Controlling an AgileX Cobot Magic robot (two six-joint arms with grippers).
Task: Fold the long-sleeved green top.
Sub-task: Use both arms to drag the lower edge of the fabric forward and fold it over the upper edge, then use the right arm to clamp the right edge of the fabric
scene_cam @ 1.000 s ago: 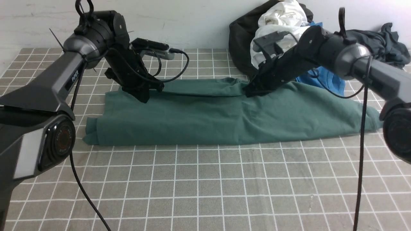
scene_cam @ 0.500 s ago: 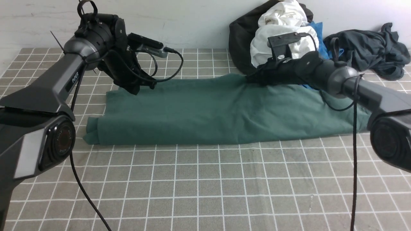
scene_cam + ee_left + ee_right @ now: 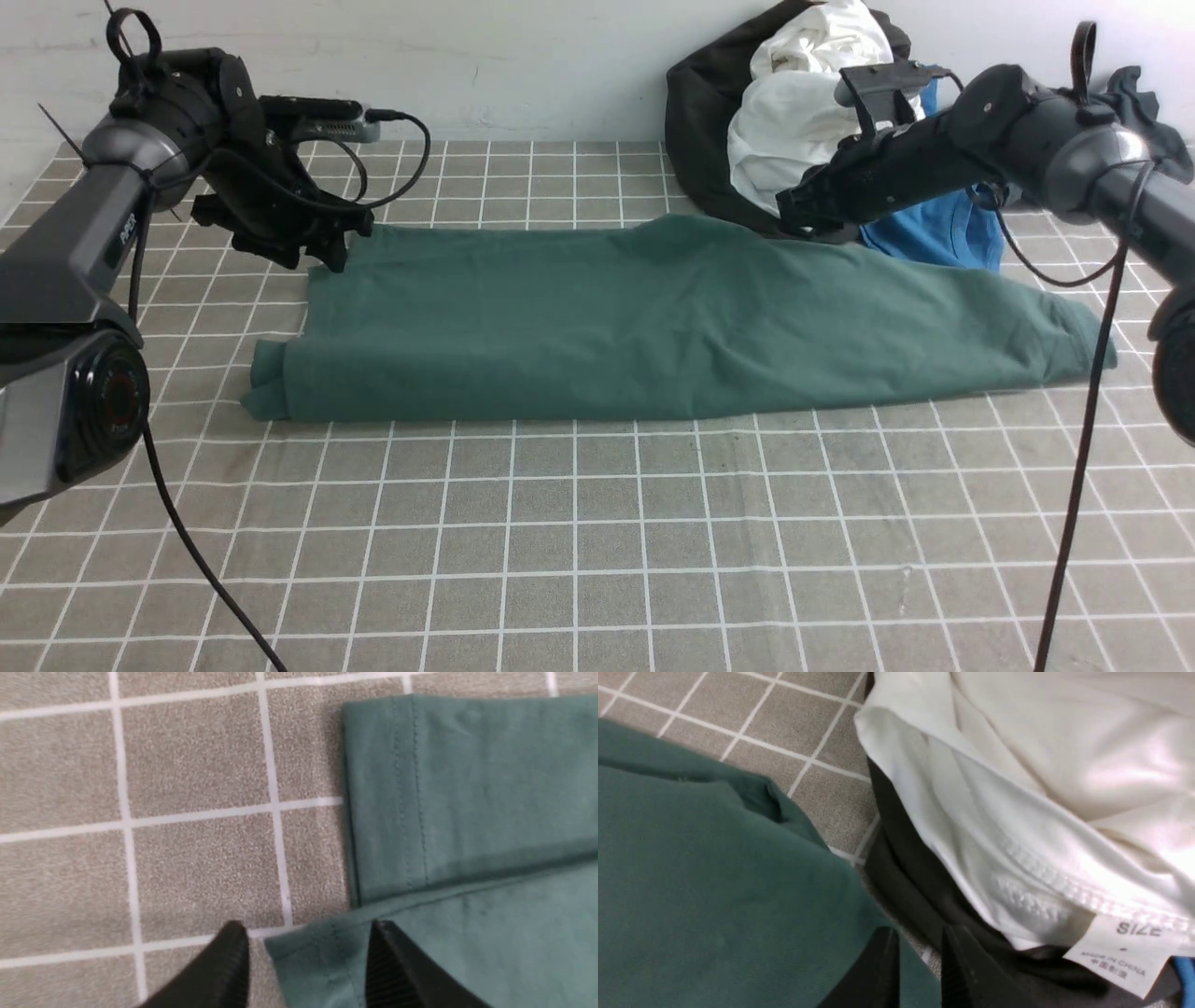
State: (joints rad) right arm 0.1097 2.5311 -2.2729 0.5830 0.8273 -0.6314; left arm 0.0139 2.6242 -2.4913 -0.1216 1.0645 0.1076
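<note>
white garment (image 3: pixel 803 103) on black garment (image 3: pixel 700 140) | blue garment (image 3: pixel 943 229) | grey checked cloth (image 3: pixel 597 560)

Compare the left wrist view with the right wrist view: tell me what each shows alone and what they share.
Left wrist only: the stitched hem corner of the green top, lying between the wide-open jaws of the left gripper.
Right wrist only: a white garment with a size label, over a black garment; the right gripper has its jaws nearly together, holding nothing.
Both: the green top on the checked table cover.
</note>
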